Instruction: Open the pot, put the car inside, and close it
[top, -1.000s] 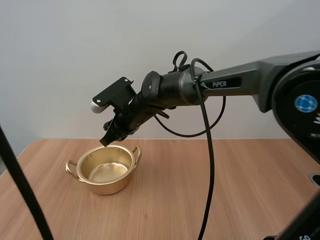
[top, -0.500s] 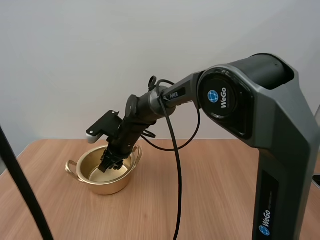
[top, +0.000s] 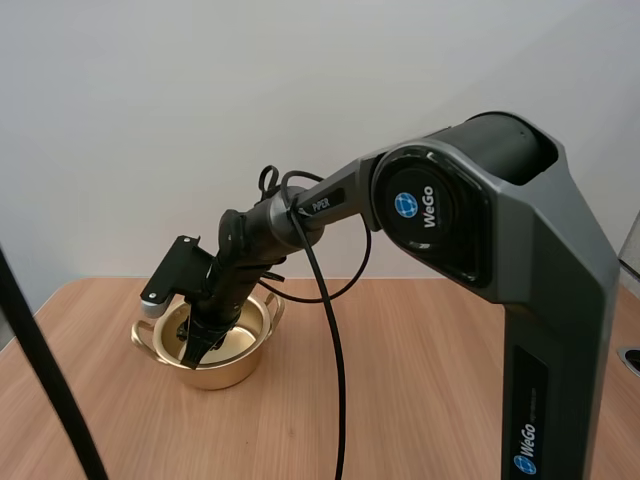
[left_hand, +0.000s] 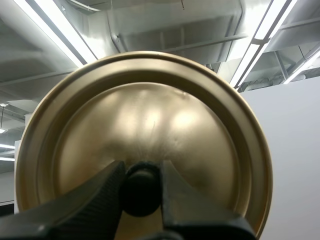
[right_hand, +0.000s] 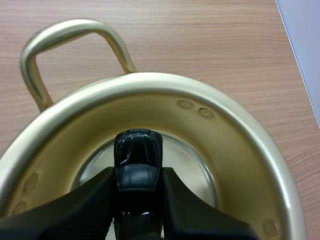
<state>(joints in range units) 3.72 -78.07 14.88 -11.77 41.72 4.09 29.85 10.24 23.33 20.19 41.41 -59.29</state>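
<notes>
Right claw (right_hand: 137, 174) clenched on small black car (right_hand: 137, 150), car lowered within the rim of the open pot (right_hand: 210, 97), pot standing on wooden bench (right_hand: 210, 35), left claw (left_hand: 141, 167) grasping knob (left_hand: 141, 192) of gold lid (left_hand: 150, 115), lid off the pot

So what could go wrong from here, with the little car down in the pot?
The right gripper pinches the car inside the pot; if released above the bottom, the car might roll. Pulling out, its fingers could catch the rim and shove the pot. The left gripper holds the lid by its small knob alone, so it might slip.
</notes>
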